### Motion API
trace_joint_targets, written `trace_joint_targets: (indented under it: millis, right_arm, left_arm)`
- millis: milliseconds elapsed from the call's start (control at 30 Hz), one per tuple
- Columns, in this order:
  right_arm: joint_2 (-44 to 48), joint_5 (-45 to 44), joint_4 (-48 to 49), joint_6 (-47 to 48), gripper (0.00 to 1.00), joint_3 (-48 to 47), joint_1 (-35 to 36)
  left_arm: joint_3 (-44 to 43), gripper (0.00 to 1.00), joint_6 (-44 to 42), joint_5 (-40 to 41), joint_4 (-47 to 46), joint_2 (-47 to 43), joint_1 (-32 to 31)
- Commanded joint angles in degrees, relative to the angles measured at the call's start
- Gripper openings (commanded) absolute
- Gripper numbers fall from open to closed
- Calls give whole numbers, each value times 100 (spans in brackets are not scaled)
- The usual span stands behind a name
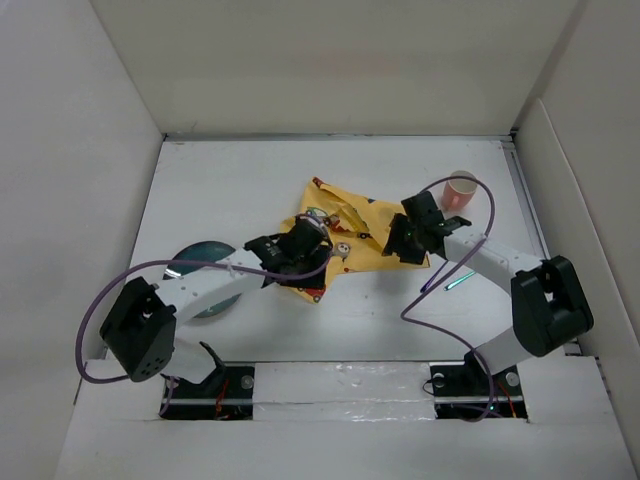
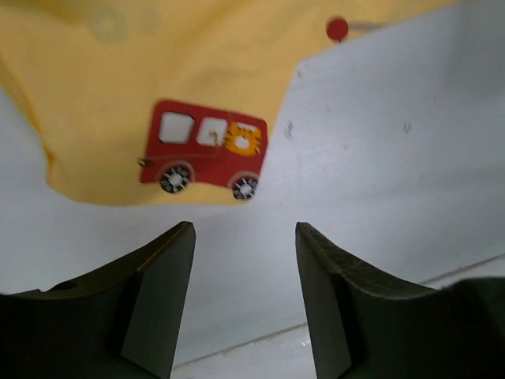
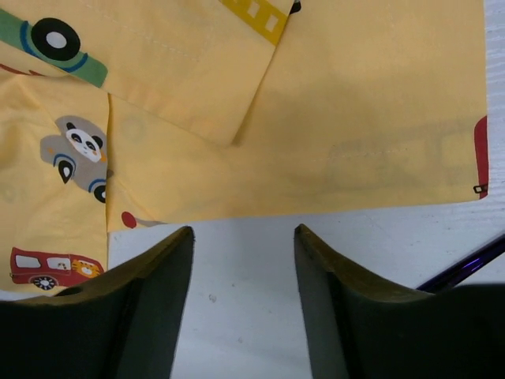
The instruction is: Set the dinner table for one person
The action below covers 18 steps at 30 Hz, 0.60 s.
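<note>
The dinner table (image 1: pixel 250 180) is a large white surface walled by white panels. A crumpled yellow placemat (image 1: pixel 350 225) printed with cartoon cars lies at its middle, partly folded over itself. My left gripper (image 1: pixel 312 245) is open and empty at the placemat's left corner. In the left wrist view its fingertips (image 2: pixel 245 237) hover over bare table just short of the cloth edge with a red bus (image 2: pixel 205 150). My right gripper (image 1: pixel 398 243) is open and empty at the right edge. In the right wrist view it (image 3: pixel 243 237) is just short of the folded cloth (image 3: pixel 331 118).
A pink cup (image 1: pixel 462 188) stands behind the right gripper. A dark round plate (image 1: pixel 200 265) lies at the left, partly under my left arm. A thin green utensil and a thin purple one lie near the right arm. The purple utensil shows in the right wrist view.
</note>
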State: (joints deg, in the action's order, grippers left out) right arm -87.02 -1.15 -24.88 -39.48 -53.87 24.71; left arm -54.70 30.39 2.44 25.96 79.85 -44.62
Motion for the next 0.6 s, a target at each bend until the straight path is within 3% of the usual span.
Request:
trace_joint_targets:
  millis: [0,100,167,467,567]
  right_arm:
    - [220,-149,203,-42,56,-239,-97]
    - [510,-79,291,-42,55,-81,-150]
    - [685,17,274,-33,56,-2,-151]
    - [1205,53,98,-33,59,218,-151]
    - [1389,-8,19,-42,59,280,-203]
  left_arm:
    - [90,51,729,466,340,-181,-607]
    - [458,63,1064,469,235,-85,-1109]
    - [748,65,1135,380,-351,99,-1110]
    - [469,61,943,1136,-450,1049,-1110]
    - [390,52,846,1267,-583,1329,-1110]
